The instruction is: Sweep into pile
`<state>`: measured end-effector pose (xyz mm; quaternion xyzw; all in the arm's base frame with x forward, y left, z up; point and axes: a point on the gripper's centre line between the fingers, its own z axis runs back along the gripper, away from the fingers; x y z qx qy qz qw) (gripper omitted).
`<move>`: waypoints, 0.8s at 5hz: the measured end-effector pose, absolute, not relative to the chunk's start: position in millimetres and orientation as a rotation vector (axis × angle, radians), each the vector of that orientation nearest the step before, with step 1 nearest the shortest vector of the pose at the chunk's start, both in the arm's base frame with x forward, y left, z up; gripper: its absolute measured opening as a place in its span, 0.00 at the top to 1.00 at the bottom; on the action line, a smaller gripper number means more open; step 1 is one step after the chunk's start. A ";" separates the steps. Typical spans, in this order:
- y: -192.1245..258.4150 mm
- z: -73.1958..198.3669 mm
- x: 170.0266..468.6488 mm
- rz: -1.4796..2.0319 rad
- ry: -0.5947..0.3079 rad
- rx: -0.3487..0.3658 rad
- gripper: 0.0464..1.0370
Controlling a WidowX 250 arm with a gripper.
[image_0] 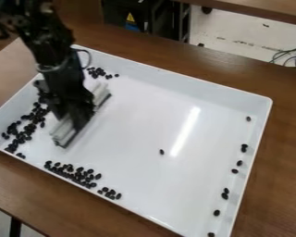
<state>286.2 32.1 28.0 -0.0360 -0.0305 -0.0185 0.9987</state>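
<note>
A large, white, rectangular plastic tray with raised walls [175, 77] sits at a slant on a brown wooden table [280, 162]. Inside the tray's left wall, small black oval beans [28, 129] lie in a loose, long drift that widens toward the left corner. Along the near wall, just right of that corner, a denser band of beans [73, 173] lies close to the wall, with a smaller clump [109, 193] at its right end.

The black robot arm [48, 51] crosses the tray's far left corner, and its black two-finger claw [78, 111] hangs low over the left part of the tray. The claw is closed around the middle of a straight, pale grey sweeper with a dark lower edge [64, 133], which slants across the tray floor between the drift and the open middle. Beyond the sweeper, a small cluster of beans [100, 72] lies by the far left corner.

One bean [162, 152] lies alone near the tray's middle. Along the right wall, a spaced-out row of beans [235, 171] runs toward the near corner.
</note>
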 end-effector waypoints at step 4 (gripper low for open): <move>-47.4 3.5 296.2 -0.153 -0.046 -0.113 0.61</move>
